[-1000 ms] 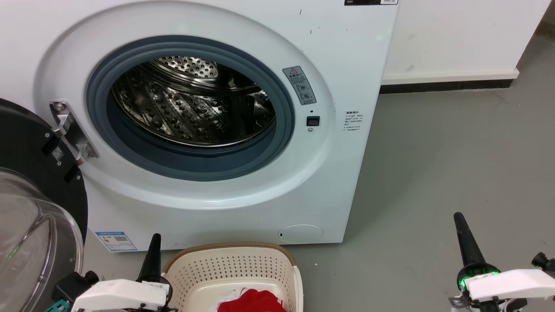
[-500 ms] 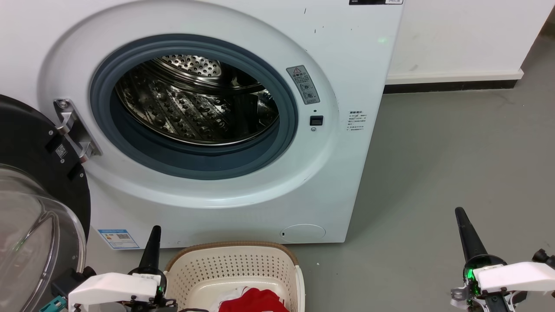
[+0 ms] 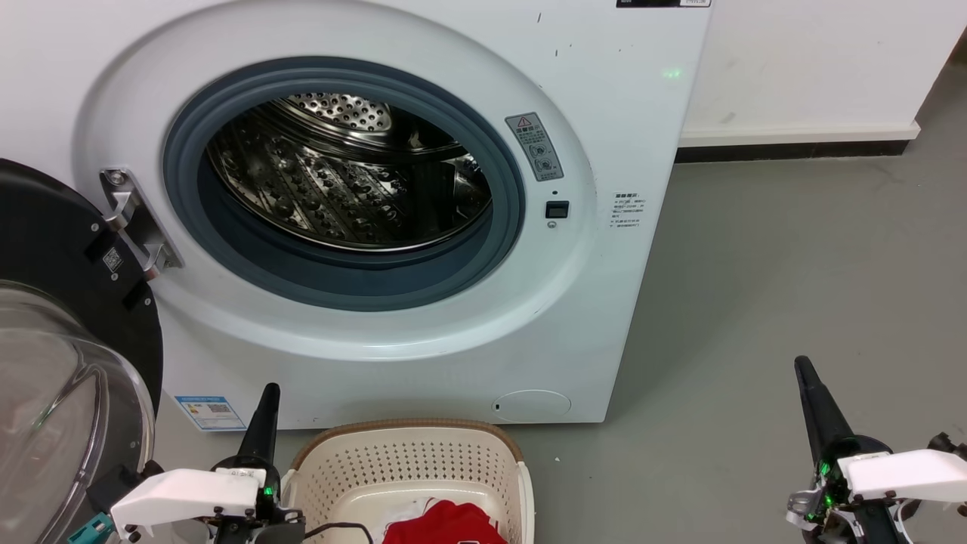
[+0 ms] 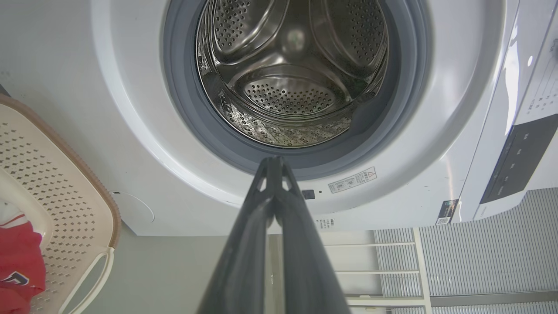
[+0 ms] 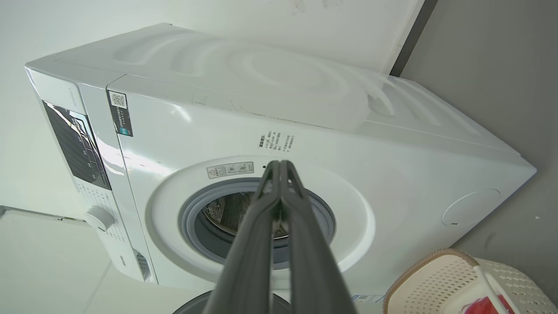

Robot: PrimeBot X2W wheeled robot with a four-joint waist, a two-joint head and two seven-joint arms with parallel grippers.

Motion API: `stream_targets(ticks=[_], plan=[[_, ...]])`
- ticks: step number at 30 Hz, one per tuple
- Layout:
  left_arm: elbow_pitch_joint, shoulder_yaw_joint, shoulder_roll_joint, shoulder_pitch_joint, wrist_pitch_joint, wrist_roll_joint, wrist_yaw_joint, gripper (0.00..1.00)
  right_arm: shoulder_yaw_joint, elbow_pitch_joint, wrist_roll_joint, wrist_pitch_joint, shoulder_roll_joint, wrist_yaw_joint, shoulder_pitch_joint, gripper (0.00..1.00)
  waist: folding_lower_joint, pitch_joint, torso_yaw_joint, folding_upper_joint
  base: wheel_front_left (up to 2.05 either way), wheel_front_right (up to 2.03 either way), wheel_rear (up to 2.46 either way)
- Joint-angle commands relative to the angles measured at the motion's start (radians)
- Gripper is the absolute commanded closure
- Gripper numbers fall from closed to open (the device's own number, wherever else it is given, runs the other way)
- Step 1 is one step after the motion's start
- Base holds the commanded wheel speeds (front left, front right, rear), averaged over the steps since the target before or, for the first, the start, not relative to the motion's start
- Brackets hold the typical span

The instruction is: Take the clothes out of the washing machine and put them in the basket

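The white washing machine (image 3: pixel 619 136) stands ahead with its door (image 3: pixel 53 249) swung open to the left. Its steel drum (image 3: pixel 347 181) holds no fabric that I can see, and the left wrist view looks straight into the drum (image 4: pixel 296 87). The red clothes (image 3: pixel 446 525) lie in the cream basket (image 3: pixel 412 461) on the floor in front of the machine; they also show as red clothes (image 4: pixel 19 261) in the basket (image 4: pixel 56 205). My left gripper (image 3: pixel 269 391) is shut and holds nothing, just left of the basket. My right gripper (image 3: pixel 802 366) is shut and holds nothing, over the floor at the far right.
Grey floor (image 3: pixel 793 249) stretches right of the machine to a white wall with a dark skirting (image 3: pixel 793 149). The open door's glass bowl (image 3: pixel 60 408) bulges out close to my left arm. A white shelf frame (image 4: pixel 392 270) shows beyond the machine in the left wrist view.
The whole head picture has drifted slightly right, so the camera moved. Both grippers stay shut in about the same places, and the clothes rest unchanged in the basket.
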Motion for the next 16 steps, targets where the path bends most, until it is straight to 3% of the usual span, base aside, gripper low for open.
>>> stream_targets(ticks=[1, 16], plan=[[0.000, 0.007, 0.001, -0.025, 0.007, -0.028, -0.010, 1.00, -0.005, 0.004, 0.030, 0.010, -0.001, 0.000, -0.026, 1.00, 0.0000, 0.000, 0.001, 0.0000, 0.00, 0.00, 0.00], [0.020, 0.023, -0.003, -0.046, 0.039, -0.145, -0.032, 1.00, -0.022, 0.035, 0.147, 0.042, 0.003, 0.000, -0.049, 1.00, 0.0000, 0.003, 0.011, 0.0000, 0.00, 0.00, 0.00]])
